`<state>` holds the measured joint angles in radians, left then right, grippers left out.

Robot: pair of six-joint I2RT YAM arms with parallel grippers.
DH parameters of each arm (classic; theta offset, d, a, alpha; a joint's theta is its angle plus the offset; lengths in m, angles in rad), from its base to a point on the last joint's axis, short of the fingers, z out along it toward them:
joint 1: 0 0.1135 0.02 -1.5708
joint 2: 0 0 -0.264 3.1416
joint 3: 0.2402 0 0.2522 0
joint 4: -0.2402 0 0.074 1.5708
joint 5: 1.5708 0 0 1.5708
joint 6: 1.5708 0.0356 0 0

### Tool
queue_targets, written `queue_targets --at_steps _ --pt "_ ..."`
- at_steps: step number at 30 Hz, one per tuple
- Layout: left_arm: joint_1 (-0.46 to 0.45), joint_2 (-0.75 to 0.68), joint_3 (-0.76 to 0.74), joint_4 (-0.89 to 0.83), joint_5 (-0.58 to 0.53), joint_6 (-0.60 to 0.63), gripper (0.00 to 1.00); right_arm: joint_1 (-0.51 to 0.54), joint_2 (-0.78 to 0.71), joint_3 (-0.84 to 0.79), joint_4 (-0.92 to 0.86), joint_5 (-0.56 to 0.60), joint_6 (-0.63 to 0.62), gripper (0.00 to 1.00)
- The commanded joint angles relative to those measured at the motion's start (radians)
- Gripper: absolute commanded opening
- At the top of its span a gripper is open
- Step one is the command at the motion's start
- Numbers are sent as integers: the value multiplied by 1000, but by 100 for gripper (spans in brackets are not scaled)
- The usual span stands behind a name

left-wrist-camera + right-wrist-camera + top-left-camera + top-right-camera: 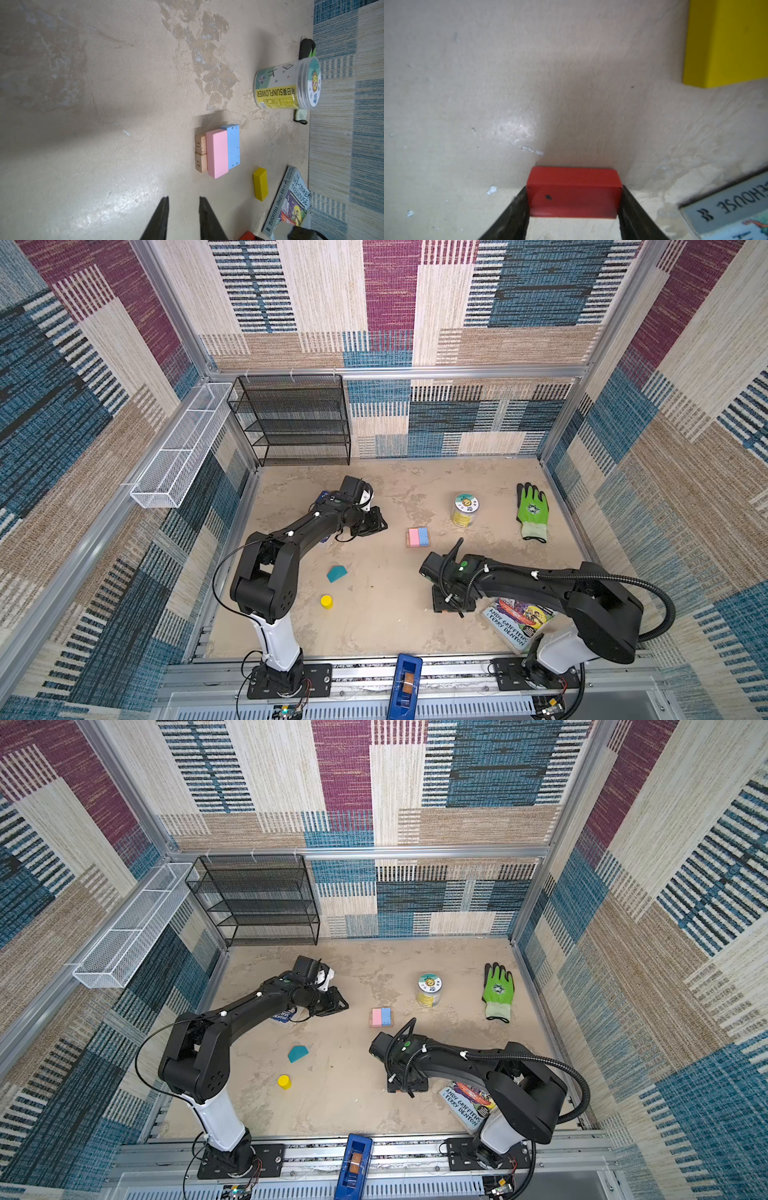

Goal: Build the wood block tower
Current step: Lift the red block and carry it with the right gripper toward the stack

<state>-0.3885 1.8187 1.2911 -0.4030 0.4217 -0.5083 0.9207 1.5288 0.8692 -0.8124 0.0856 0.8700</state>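
Tower base sits mid-table: pink slab (414, 537) and blue slab (423, 536) lie flat and touching. Their long axes are parallel and run front to back in both top views. Beneath them are two plain wood blocks (201, 153), laid crosswise and side by side, with numbered ends showing past the pink edge.

Right gripper (574, 187): closed on the red block (574, 194), one finger against each side face, low over the table (467, 83). The block spans finger to finger. Cannot tell whether that is its long axis, or whether it is lifted.

Yellow block (260, 184) lies flat just beside the book (291, 203), its long axis roughly parallel to the pink slab's.

Left gripper (184, 198): part open, nothing between the fingers, pointing at the base from well apart.

Teal piece (336, 573) lies flat front-left of the base, peak apparently turned rightward. Cylinder (326, 601) stands on end near it.
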Motion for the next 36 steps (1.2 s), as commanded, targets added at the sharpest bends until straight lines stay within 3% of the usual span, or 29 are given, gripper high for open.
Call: queue_targets --at_steps 1,15,36 --pt "2 -9 -3 14 5 15 30 0 -23 24 5 17 -9 62" --pt "30 -13 -19 15 14 21 30 -104 13 215 -16 41 -182 62" --pt "91 -32 -50 27 33 26 30 -238 362 699 -120 71 -456 60"
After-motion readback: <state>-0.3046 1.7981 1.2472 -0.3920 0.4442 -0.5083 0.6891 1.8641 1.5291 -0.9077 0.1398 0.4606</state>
